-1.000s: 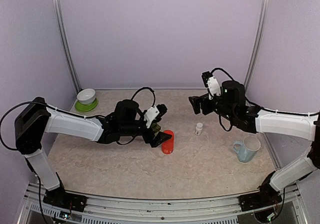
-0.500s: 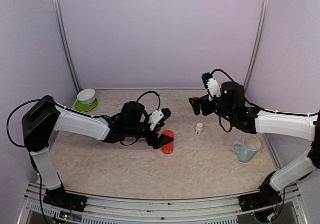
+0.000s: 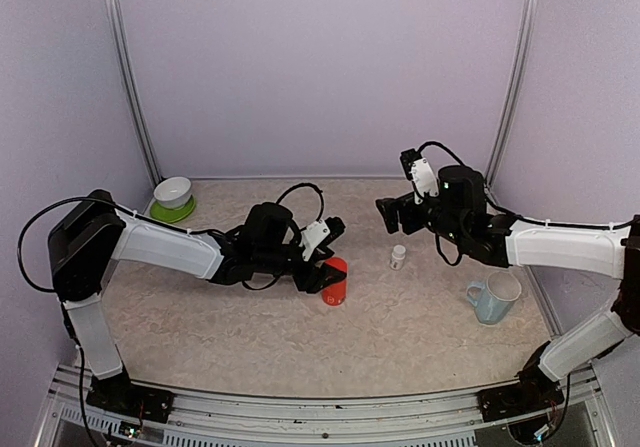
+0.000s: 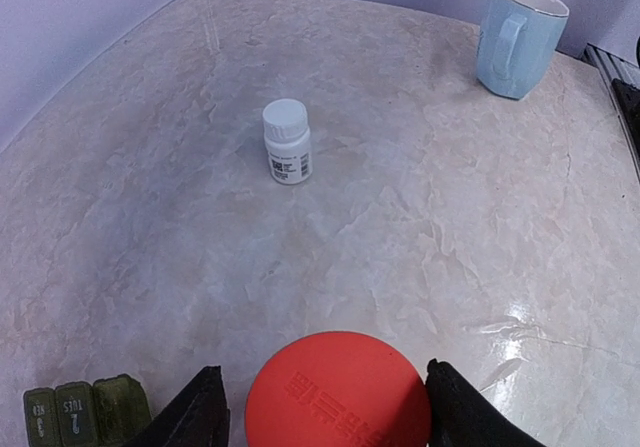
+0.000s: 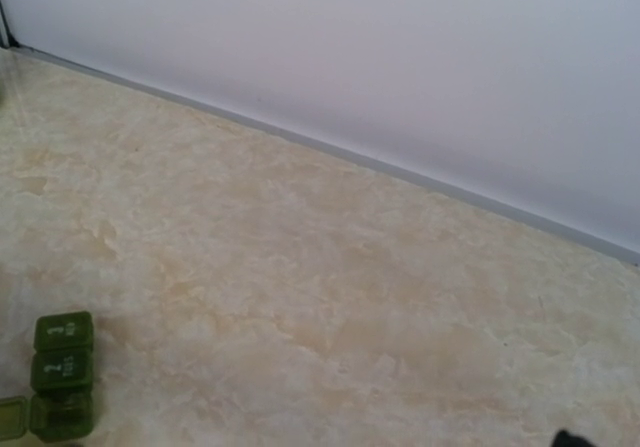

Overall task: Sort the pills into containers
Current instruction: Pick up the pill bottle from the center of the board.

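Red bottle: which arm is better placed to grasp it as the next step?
Left. The left gripper flanks the red bottle on both sides; the right gripper hovers farther off, near the white pill bottle.

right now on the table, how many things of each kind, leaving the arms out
bottles: 2 (red bottle, white pill bottle)
mugs: 1 (pale blue mug)
bowls: 1 (white bowl)
saucers: 1 (green saucer)
pill organisers: 1 (green pill organiser)
total: 6
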{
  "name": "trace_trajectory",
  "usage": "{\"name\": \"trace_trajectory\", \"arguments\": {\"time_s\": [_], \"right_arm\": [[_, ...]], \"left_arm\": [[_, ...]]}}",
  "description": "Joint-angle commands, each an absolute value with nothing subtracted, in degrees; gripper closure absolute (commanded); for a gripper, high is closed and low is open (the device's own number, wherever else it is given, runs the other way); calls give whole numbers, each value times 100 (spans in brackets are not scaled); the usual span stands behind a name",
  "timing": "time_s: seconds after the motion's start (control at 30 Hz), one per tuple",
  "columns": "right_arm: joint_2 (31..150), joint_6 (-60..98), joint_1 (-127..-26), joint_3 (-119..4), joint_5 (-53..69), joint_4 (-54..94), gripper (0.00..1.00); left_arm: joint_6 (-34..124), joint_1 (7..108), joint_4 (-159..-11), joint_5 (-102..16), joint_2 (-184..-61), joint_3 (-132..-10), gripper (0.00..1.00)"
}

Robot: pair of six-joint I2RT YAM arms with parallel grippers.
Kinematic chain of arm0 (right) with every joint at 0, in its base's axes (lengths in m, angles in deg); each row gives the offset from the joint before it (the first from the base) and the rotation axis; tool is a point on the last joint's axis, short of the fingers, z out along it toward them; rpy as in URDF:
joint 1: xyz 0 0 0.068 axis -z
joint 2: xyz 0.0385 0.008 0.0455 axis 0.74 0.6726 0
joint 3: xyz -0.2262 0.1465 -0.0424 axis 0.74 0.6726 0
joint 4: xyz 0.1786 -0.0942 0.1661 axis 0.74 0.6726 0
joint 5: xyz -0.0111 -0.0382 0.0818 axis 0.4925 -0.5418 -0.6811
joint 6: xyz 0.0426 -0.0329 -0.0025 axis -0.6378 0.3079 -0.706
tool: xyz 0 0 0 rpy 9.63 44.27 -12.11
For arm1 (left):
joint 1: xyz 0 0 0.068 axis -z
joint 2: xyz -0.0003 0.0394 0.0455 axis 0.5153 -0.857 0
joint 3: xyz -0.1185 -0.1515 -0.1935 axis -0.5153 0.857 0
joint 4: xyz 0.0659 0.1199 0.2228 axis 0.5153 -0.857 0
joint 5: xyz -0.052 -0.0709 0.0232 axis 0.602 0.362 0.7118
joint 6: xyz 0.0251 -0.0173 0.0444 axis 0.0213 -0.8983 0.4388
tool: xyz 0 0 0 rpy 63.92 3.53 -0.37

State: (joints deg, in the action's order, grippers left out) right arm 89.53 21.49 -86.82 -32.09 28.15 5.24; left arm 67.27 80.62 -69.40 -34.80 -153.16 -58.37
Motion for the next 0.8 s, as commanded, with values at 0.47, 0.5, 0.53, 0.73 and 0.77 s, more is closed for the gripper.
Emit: {"name": "trace_trajectory", "arguments": {"time_s": [0.47,0.5,0.53,0.73,0.77], "right_arm": [[9050,2160,-8658,-3207,2683,512,0],[9035,2178,-8658,-3190,2582,502,0],[8998,2214,-8658,-3150,2458,466,0],[8738,2440,-8658,-2772,1579,-58,0],[8707,2452,-8662,-2712,1435,-169,0]], "left_arm": [[6754,8094,-6986,-3347,-15303,-5906,65],[6729,8094,-6957,-3393,-15272,-5885,65],[6696,8090,-6911,-3446,-15233,-5860,65],[6522,7980,-6626,-3557,-14810,-5687,65],[6492,7954,-6541,-3502,-14722,-5639,65]]}}
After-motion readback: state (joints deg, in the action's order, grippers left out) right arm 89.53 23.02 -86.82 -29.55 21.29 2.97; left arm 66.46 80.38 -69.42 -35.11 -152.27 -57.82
